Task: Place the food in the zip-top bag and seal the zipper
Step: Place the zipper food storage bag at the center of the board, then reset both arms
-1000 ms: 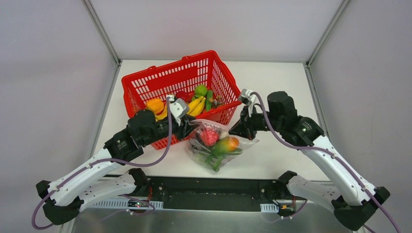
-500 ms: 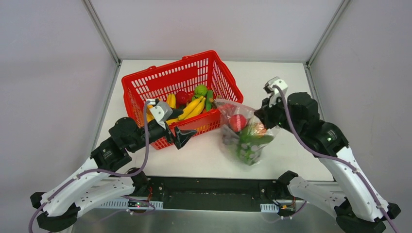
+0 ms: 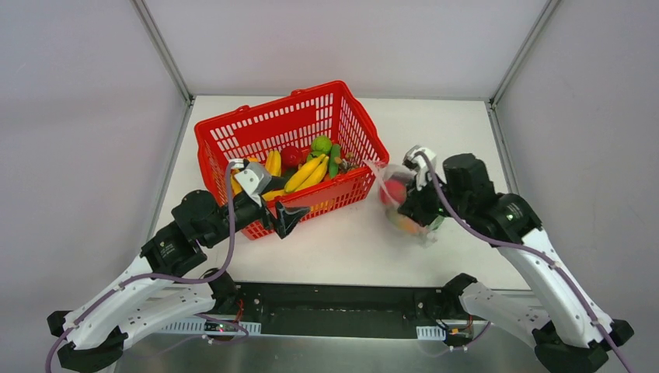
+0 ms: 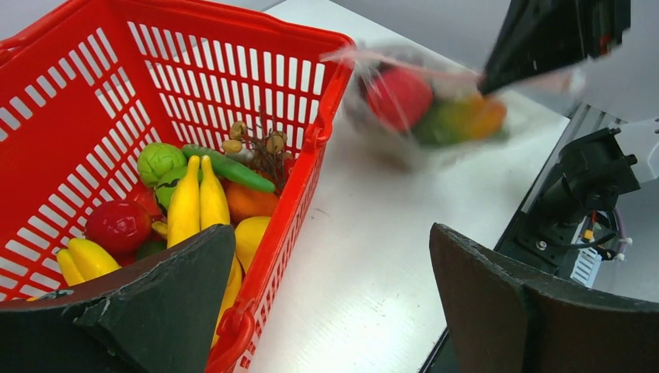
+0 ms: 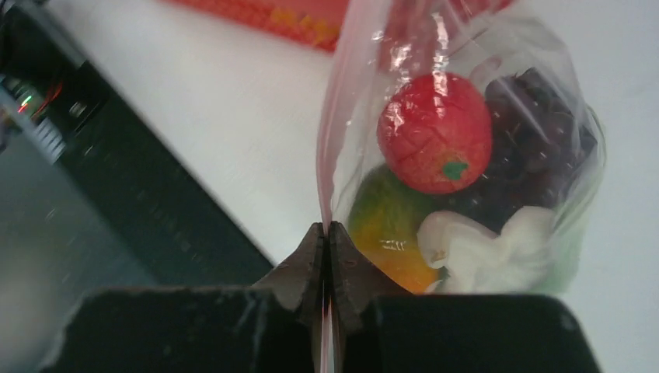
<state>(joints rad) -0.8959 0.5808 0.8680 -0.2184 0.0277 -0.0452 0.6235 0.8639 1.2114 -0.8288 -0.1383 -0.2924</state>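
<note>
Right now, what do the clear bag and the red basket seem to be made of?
The zip-top bag: likely thin, soft plastic film; clear and glossy, it crinkles, glints and shows the food inside. The basket: probably rigid moulded plastic; even red colour, slight sheen, regular open mesh.

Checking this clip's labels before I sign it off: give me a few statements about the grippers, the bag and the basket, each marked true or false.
1. The right gripper is shut on the zip-top bag at its edge. True.
2. The left gripper is shut on the rim of the basket. False: it is open and holds nothing.
3. The basket is empty. False: bananas and other food lie in it.
4. The zip-top bag holds a red fruit and white garlic. True.
5. The zip-top bag lies inside the basket. False: it is outside, to the basket's right in the top view.
</note>
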